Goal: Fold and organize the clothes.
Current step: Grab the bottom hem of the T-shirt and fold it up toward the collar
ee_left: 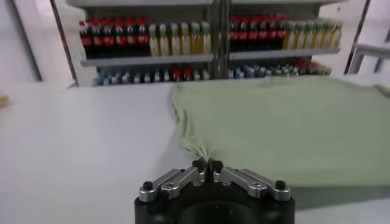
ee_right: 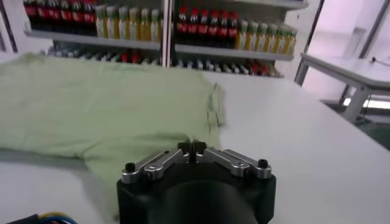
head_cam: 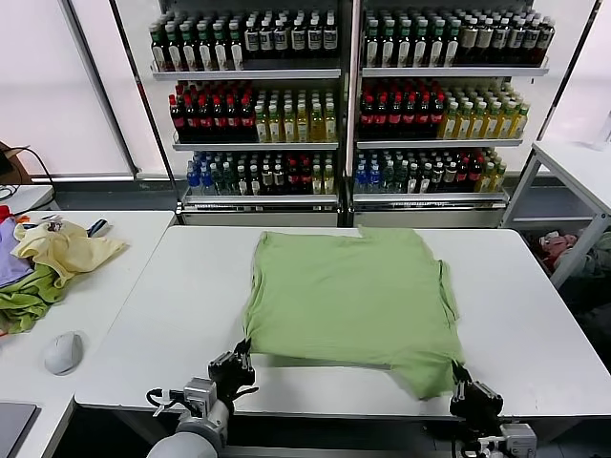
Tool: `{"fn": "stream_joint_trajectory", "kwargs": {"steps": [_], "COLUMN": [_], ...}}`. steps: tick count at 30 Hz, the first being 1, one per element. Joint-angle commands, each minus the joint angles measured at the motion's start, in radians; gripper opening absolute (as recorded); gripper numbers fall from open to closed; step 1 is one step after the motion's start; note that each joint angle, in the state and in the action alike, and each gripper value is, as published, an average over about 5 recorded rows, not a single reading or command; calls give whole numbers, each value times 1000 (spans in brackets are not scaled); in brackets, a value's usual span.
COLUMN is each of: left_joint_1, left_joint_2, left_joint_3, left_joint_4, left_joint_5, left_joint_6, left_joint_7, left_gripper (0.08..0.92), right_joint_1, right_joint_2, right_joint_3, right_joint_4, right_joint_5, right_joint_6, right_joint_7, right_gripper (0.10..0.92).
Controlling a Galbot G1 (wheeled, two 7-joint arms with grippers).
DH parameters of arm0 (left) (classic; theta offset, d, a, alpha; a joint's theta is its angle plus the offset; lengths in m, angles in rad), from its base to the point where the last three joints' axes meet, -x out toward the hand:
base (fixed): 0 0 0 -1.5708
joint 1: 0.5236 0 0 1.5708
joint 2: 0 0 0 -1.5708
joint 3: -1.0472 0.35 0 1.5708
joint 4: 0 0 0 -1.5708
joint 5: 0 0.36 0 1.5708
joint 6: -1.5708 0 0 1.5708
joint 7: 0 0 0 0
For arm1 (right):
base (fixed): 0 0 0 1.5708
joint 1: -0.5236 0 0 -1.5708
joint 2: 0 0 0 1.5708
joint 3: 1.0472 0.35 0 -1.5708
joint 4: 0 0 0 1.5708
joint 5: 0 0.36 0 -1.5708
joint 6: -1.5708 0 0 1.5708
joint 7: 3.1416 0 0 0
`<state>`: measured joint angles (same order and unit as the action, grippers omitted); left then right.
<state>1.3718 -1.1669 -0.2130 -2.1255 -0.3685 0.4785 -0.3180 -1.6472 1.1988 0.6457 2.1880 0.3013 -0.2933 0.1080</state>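
The light green polo shirt [head_cam: 348, 296] is spread out over the white table [head_cam: 143, 315]; its collar, buttons and graphic are hidden. My left gripper [head_cam: 237, 361] is at the shirt's near left corner, shut on a pinch of the hem [ee_left: 198, 149], which bunches at its fingertips [ee_left: 200, 164]. My right gripper [head_cam: 465, 385] is at the near right corner, shut on the fabric [ee_right: 122, 152] and holding it up above the table. The left gripper [ee_left: 207, 163] and the right gripper [ee_right: 192, 146] each show with jaws pressed together.
A side table at the left holds a pale yellow garment [head_cam: 62, 248], a darker green cloth [head_cam: 24, 301] and a white mouse [head_cam: 63, 353]. Shelves of bottles [head_cam: 344, 95] stand behind the table. Another white table [head_cam: 573, 167] stands at the right.
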Motion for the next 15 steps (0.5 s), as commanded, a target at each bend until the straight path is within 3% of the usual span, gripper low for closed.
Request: {"fn": "stream_joint_trajectory", "kwargs": {"steps": [1,15], "left_joint_1": [-130,-329], "left_joint_2": [60,46], "left_joint_3": [32,114], "left_joint_4": [33,246], "left_joint_5": [-30,-36], "left_joint_6": [-33,3], "left_joint_7": [1,-26], "left_gripper": [108,108], "right_joint_1": [125,440], "right_joint_2": [-36,-86], "right_joint_3": [3,-115], "right_joint_4": [-49,-302], "right_joint_5": [18,13], "right_joint_6": [13,-12], "right_joint_7": [-1,3], "right_gripper": [122,122]}}
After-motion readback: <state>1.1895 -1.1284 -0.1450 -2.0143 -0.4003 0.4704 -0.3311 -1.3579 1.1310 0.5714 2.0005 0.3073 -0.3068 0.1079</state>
